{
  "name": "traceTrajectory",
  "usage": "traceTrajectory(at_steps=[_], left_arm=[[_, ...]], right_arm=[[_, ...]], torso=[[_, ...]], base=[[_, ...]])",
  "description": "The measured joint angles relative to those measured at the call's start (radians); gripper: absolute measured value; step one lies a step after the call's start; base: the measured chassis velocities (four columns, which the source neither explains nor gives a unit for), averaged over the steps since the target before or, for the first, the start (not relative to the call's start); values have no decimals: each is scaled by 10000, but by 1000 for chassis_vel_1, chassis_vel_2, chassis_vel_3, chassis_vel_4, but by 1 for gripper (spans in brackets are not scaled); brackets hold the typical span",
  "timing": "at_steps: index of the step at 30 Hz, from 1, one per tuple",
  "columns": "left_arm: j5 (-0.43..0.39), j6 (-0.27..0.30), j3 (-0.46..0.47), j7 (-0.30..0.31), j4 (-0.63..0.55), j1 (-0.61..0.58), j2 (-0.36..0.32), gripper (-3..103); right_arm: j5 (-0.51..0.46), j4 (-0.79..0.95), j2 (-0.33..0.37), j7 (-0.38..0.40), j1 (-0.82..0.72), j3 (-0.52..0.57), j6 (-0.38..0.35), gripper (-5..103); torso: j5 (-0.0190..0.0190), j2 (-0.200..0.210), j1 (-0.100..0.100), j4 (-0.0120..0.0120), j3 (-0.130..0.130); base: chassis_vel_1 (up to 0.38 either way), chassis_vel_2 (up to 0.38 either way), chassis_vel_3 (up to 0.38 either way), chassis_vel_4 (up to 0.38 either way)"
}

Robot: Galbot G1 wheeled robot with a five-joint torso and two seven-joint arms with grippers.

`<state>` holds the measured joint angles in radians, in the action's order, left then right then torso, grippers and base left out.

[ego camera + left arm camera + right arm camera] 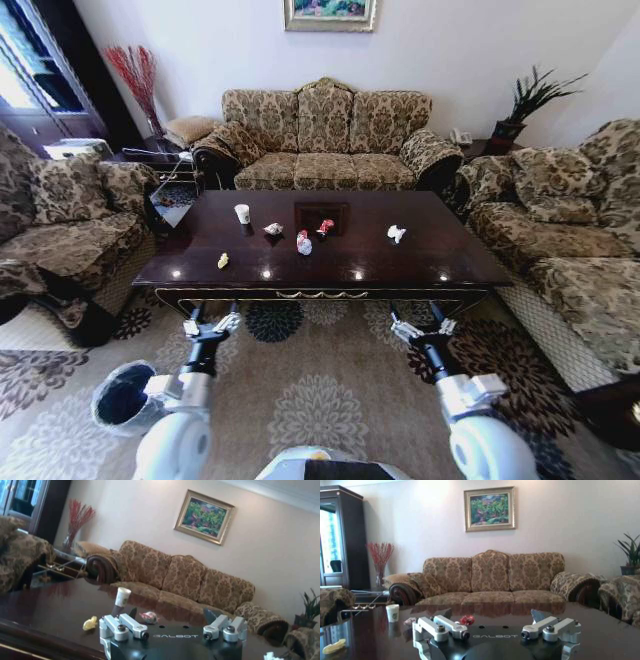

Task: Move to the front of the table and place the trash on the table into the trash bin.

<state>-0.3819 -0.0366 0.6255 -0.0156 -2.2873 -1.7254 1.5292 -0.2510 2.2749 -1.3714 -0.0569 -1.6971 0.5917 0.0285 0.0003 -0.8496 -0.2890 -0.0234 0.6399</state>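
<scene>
Left gripper (211,325): jaws spread, empty, poised just before the table (420,262) front edge.
Right gripper (421,327): likewise spread and empty, at the same edge.
Trash bin (123,394): on the carpet beside the left arm, black inside, white liner over its rim.
Paper cup (242,213): upright on the table.
Plastic wrapper: lying mid-table, red and clear.
Tissue (396,233): crumpled, toward the right.
Yellow scrap (223,260): near the front edge, left.

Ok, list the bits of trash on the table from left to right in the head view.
Yellow scrap → paper cup → printed wrapper → red-and-clear wrapper → red wrapper → tissue, all on the table.
</scene>
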Motion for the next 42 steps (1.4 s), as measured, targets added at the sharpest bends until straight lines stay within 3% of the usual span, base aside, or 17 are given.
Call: traceTrajectory(at_steps=[3, 10, 11, 13, 14, 15, 20, 29, 42], left_arm=[[378, -254, 308, -81, 263, 49, -178, 92], [25, -363, 360, -173, 525, 156, -344, 92], [250, -374, 213, -200, 639, 177, -305, 92], [1508, -675, 184, -378, 903, 234, -216, 89], [1508, -675, 184, -378, 903, 234, -216, 89], [2005, -882, 308, -520, 1021, 269, -206, 92], [1672, -726, 412, -218, 802, 202, -253, 93], [1770, -718, 157, -303, 257, -126, 110, 93], [1222, -733, 268, -70, 734, 40, -7, 93]], right_arm=[[-157, -29, 151, 200, -113, 153, -88, 100], [-318, -111, -75, 460, -443, 164, -332, 100], [-377, -98, -132, 486, -402, 150, -338, 100], [-444, -113, -145, 502, -257, 194, -334, 100], [-444, -113, -145, 502, -257, 194, -334, 100], [-444, -113, -92, 492, -212, 274, -336, 100], [-181, 69, 10, 289, -258, 422, -355, 100], [-79, 134, -197, 180, -180, 252, -286, 100], [118, -32, -198, 116, -344, 187, -155, 100]], torso=[[-7, 1, 0, 1, 0], [-2, 2, 0, 5, 0], [-5, 2, 0, 4, 0], [-4, 2, 0, -1, 0], [-4, 2, 0, -1, 0], [-5, 2, 0, -1, 0], [-2, 2, 0, 1, 0], [-2, 2, 0, 1, 0], [-3, 2, 1, 2, 0]], base=[[0, 0, 0, 0], [0, 0, 0, 0], [0, 0, 0, 0], [0, 0, 0, 0], [0, 0, 0, 0], [0, 0, 0, 0], [0, 0, 0, 0], [0, 0, 0, 0], [99, 88, -96, -105]])
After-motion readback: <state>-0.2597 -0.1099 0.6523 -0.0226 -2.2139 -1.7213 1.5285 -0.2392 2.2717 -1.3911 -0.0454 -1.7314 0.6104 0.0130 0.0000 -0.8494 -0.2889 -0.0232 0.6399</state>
